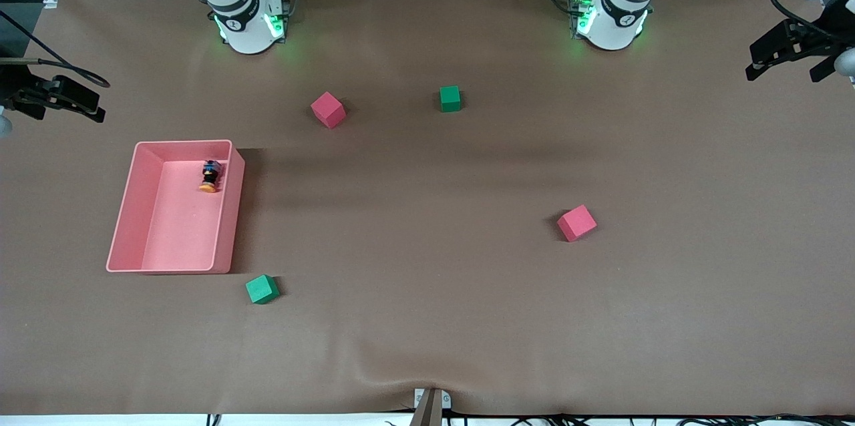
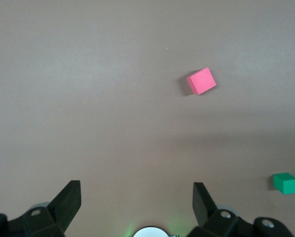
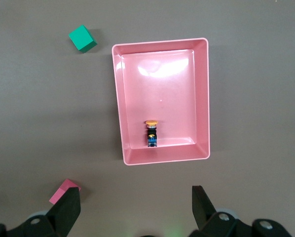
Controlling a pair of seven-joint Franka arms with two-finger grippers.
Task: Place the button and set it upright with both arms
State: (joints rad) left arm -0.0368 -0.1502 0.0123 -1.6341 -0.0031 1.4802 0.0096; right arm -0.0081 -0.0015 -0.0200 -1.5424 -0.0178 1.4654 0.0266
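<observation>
Your left gripper [image 2: 135,205] and right gripper [image 3: 135,207] both hang spread wide, holding nothing, at the front view's right and left edges. Pink tray [image 1: 127,216] sits mid-left of the frame; button [image 1: 210,176] lies on its side inside, at the tray's upper right corner.

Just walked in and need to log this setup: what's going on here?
Nothing is being handled yet. The small orange-capped black button lies on its side in the pink plastic tray toward the right arm's end of the table. Both grippers are open and empty: the right gripper is up above the tray, the left gripper above bare table. Pink and green foam cubes sit scattered around.
</observation>
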